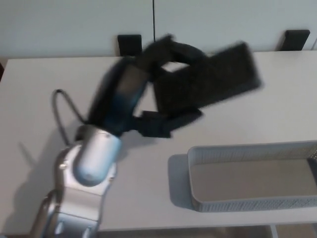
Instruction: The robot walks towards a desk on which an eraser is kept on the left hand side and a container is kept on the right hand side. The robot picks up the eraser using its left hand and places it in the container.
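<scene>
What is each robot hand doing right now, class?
Left hand: shut on the eraser, lifted above the desk.
Right hand: not in view.

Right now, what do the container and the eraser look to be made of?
The container looks like pale grey moulded plastic: its walls show a fine perforated weave pattern. The eraser, held in the left hand, looks dark, matte and felt-like, though motion blur leaves that uncertain.
</scene>
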Available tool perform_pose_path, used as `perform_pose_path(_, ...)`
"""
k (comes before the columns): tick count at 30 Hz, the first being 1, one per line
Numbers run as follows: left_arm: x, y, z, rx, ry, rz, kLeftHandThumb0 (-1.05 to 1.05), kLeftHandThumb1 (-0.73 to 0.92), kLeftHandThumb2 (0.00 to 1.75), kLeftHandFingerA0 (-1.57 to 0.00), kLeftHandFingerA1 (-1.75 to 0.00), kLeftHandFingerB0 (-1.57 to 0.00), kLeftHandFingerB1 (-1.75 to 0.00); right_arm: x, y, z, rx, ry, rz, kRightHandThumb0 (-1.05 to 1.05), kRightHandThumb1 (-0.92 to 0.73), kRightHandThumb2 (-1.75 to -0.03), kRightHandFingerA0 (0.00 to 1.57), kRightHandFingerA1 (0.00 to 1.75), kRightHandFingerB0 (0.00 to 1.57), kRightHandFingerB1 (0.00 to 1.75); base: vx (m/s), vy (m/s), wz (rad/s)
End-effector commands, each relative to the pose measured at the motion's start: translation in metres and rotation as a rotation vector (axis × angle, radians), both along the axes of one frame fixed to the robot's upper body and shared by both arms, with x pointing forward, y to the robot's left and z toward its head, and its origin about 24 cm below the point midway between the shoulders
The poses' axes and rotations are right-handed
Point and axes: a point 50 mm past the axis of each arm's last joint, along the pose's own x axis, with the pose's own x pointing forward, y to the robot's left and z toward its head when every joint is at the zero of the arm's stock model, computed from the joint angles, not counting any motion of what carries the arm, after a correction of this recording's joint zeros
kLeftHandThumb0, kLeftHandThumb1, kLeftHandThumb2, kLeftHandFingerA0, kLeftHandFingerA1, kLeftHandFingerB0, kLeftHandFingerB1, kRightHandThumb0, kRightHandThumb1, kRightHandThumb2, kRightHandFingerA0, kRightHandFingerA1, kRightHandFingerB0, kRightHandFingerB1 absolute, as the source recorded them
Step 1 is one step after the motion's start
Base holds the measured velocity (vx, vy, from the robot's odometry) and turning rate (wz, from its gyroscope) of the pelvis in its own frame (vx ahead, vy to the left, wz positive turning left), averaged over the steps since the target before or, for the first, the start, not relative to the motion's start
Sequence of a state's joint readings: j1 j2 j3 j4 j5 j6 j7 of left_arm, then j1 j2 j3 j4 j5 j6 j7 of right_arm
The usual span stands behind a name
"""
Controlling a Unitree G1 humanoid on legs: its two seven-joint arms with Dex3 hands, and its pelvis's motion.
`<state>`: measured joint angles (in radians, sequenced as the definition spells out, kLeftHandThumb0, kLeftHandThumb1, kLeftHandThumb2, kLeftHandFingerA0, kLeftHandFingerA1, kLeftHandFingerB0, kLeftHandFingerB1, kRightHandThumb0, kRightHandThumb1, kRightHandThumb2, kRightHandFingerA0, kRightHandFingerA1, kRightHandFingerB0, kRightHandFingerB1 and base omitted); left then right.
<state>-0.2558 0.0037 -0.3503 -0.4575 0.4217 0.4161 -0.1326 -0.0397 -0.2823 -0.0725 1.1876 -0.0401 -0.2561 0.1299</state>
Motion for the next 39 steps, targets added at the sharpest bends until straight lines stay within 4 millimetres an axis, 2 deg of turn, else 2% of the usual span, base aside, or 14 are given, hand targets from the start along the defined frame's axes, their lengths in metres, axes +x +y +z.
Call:
perform_pose_path(1, 0.006, -0.026, -0.015, 0.093, 0.053, -0.023, -0.27, 0.60, 0.62, -1.07, -1.12, -0.98, -0.84, 0.003, -0.008, 0.005, -0.044, 0.001, 0.029, -0.51, -0.50, -0.54, 0.43, 0.54, 0.43, 0.43, 0.00, 0.000, 0.00)
perform_pose_path(6, 0.006, -0.050, -0.032, 0.121, 0.088, -0.053, -0.29, 0.61, 0.58, -1.20, -1.03, -1.03, -0.80, 0.008, -0.008, 0.007, -0.065, 0.006, 0.055, -0.53, -0.50, -0.53, 0.42, 0.51, 0.46, 0.42, 0.00, 0.000, 0.00)
perform_pose_path(9, 0.003, -0.064, -0.041, 0.128, 0.105, -0.075, -0.27, 0.59, 0.61, -0.97, -1.39, -0.95, -0.96, 0.011, -0.008, 0.007, -0.073, 0.004, 0.060, -0.52, -0.50, -0.54, 0.46, 0.52, 0.47, 0.43, 0.00, 0.000, 0.00)
perform_pose_path(10, 0.003, -0.066, -0.042, 0.131, 0.113, -0.078, -0.28, 0.61, 0.58, -1.02, -1.06, -0.86, -0.66, 0.012, -0.008, 0.008, -0.072, 0.003, 0.057, -0.51, -0.49, -0.54, 0.44, 0.52, 0.48, 0.44, 0.00, 0.000, 0.00)
perform_pose_path(11, 0.001, -0.072, -0.047, 0.138, 0.132, -0.081, -0.34, 0.47, 0.86, -1.04, -1.01, -0.75, -0.71, 0.013, -0.007, 0.008, -0.057, -0.006, 0.049, -0.51, -0.49, -0.53, 0.44, 0.53, 0.48, 0.45, 0.00, 0.000, 0.00)
perform_pose_path(13, 0.000, -0.075, -0.050, 0.127, 0.156, -0.078, -0.34, 0.46, 0.84, -1.07, -1.06, -0.77, -0.72, 0.014, -0.008, 0.008, -0.052, -0.007, 0.044, -0.51, -0.48, -0.54, 0.44, 0.54, 0.47, 0.45, 0.00, 0.000, 0.00)
perform_pose_path(14, 0.000, -0.078, -0.052, 0.144, 0.158, -0.073, -0.25, 0.60, 0.57, -1.05, -1.07, -0.90, -0.63, 0.015, -0.007, 0.009, -0.047, -0.011, 0.039, -0.51, -0.48, -0.54, 0.44, 0.54, 0.47, 0.45, 0.00, 0.000, 0.00)
perform_pose_path(17, -0.004, -0.084, -0.060, 0.171, 0.178, -0.066, -0.24, 0.58, 0.58, -0.96, -1.30, -0.99, -0.87, 0.016, -0.008, 0.010, -0.037, -0.022, 0.035, -0.54, -0.45, -0.54, 0.45, 0.57, 0.47, 0.46, 0.00, 0.000, 0.00)
perform_pose_path(19, -0.009, -0.087, -0.066, 0.183, 0.185, -0.065, -0.31, 0.43, 0.82, -1.05, -1.03, -0.90, -0.80, 0.016, -0.008, 0.010, -0.047, -0.020, 0.055, -0.55, -0.46, -0.54, 0.45, 0.57, 0.47, 0.46, 0.00, 0.000, 0.00)
perform_pose_path(20, -0.010, -0.087, -0.068, 0.177, 0.192, -0.068, -0.28, 0.52, 0.55, -1.05, -0.74, -0.80, -0.58, 0.019, -0.008, 0.011, -0.047, -0.025, 0.057, -0.53, -0.46, -0.54, 0.45, 0.56, 0.47, 0.46, 0.00, 0.000, 0.00)
perform_pose_path(21, -0.011, -0.087, -0.071, 0.197, 0.218, -0.092, -0.48, 0.51, 0.55, -0.50, -0.52, -0.37, -0.36, 0.021, -0.008, 0.012, -0.047, -0.027, 0.057, -0.53, -0.46, -0.54, 0.46, 0.57, 0.47, 0.47, 0.00, 0.000, 0.00)
perform_pose_path(22, -0.014, -0.086, -0.076, 0.263, 0.263, -0.129, -0.35, 0.25, 0.86, -0.04, -0.52, 0.00, -0.48, 0.022, -0.008, 0.012, -0.048, -0.028, 0.058, -0.52, -0.46, -0.54, 0.46, 0.57, 0.47, 0.47, 0.00, 0.000, 0.00)
perform_pose_path(23, -0.016, -0.085, -0.080, 0.332, 0.275, -0.132, -0.84, 0.52, 0.84, 0.00, -0.05, -0.15, -0.06, 0.022, -0.008, 0.012, -0.047, -0.030, 0.053, -0.52, -0.46, -0.54, 0.46, 0.58, 0.47, 0.48, 0.00, 0.000, 0.00)
perform_pose_path(39, -0.025, -0.047, -0.045, 0.399, 0.131, -0.189, -0.98, 0.59, 1.00, 0.00, 0.00, -0.09, -0.07, 0.027, -0.007, 0.014, -0.069, -0.029, 0.066, -0.50, -0.48, -0.54, 0.47, 0.55, 0.49, 0.45, 0.00, 0.000, 0.00)
